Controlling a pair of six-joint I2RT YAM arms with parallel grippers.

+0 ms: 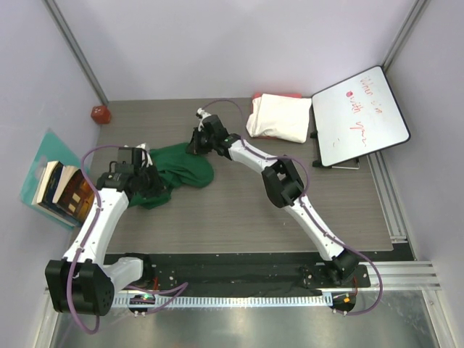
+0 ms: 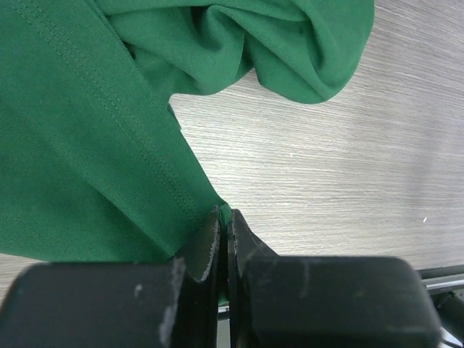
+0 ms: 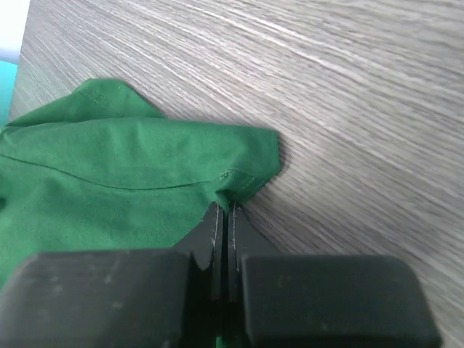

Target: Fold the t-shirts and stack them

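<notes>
Green t-shirt (image 1: 181, 168) crumpled on tabletop (image 1: 239, 210), left of centre, held between both claws. Left claw (image 2: 223, 223) clenched on hem (stitching visible), arm bent at shirt's left. Right claw (image 3: 226, 206) pinching stitched corner, arm stretched far forward.

Crumpled green t-shirt (image 1: 181, 168) left of centre, folded cream bundle (image 1: 279, 117) at the back, just right of centre

One green t-shirt (image 1: 181, 167), one cream-white folded bundle (image 1: 279, 118), one whiteboard (image 1: 359, 116), one small red object (image 1: 100, 114), one pile of books (image 1: 61, 190), two robot arms (image 1: 98, 217) (image 1: 310, 215).
</notes>
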